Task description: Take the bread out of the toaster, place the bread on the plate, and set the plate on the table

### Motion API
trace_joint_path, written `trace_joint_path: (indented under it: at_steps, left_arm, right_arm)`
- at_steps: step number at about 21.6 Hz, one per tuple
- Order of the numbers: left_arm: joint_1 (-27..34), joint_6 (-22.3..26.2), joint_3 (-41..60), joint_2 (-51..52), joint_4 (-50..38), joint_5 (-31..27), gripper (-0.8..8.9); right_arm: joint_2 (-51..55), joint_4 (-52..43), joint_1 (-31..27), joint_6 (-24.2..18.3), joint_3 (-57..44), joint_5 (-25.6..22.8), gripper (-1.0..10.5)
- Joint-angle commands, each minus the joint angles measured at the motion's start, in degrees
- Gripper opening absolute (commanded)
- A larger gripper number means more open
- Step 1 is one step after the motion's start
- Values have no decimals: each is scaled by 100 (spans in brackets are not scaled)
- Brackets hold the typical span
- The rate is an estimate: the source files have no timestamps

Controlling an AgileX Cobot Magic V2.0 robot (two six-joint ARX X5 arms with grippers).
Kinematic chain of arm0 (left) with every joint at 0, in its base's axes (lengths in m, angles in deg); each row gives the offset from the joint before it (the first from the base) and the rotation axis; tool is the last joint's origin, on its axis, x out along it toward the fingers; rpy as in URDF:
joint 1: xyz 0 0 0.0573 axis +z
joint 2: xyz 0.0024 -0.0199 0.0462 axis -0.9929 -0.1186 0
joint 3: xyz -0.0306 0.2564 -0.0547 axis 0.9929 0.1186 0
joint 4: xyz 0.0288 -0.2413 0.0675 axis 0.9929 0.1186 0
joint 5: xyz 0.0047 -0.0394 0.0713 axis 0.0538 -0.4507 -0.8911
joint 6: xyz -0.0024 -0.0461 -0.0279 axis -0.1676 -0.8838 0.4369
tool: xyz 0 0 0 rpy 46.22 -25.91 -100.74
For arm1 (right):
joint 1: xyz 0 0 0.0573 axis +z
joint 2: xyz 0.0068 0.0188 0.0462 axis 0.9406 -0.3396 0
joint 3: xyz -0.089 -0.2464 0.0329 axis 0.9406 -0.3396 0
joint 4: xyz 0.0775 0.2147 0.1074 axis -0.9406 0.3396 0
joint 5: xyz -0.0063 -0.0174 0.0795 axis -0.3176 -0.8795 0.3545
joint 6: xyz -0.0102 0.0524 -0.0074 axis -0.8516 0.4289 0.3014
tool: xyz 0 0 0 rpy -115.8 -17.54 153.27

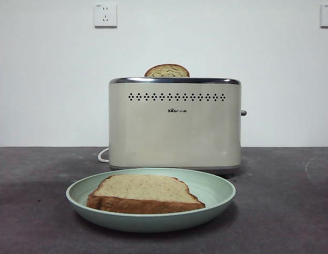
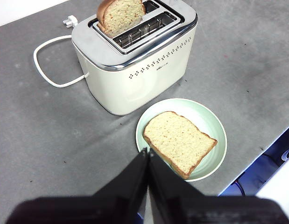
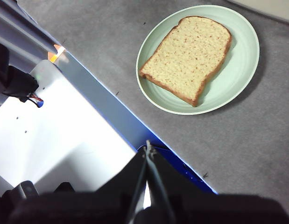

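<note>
The bread (image 1: 144, 193), a thick speckled tan slice with a brown crust, lies flat on the mint-green plate (image 1: 216, 193). The plate rests on the dark grey table (image 1: 280, 211) just in front of the cream toaster (image 1: 174, 132). Bread (image 2: 179, 140) and plate (image 2: 210, 122) also show in the left wrist view, and in the right wrist view as bread (image 3: 188, 58) and plate (image 3: 240, 70). My left gripper (image 2: 147, 154) is shut and empty, above the table short of the plate. My right gripper (image 3: 147, 145) is shut and empty, over the table's front edge.
A second, paler slice (image 1: 167, 71) stands in the toaster's far slot (image 2: 121, 16). The toaster's white cord (image 2: 46, 70) loops on the table to the left of it. The table's front edge (image 3: 111, 105) runs close to the plate, with a white floor area beyond.
</note>
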Motion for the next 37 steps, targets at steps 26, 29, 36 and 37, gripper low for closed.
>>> trace_joint_path:
  at_steps: [26, 29, 36, 37]
  left_arm:
    - [514, 846, 55, -31, -2710, -92, -4]
    - [1043, 1021, 264, 33, -3960, 706, -4]
    - [2037, 1283, 1163, 490, -5366, 1349, -4]
    - [2179, 1298, 1346, 608, -5427, 1346, -4]
  right_arm:
    - [33, -28, 9, -44, -20, -17, 2]
    - [33, -28, 9, -44, -20, -17, 2]
    - [33, -28, 9, -44, -20, -17, 2]
    - [33, -28, 9, -44, -20, -17, 2]
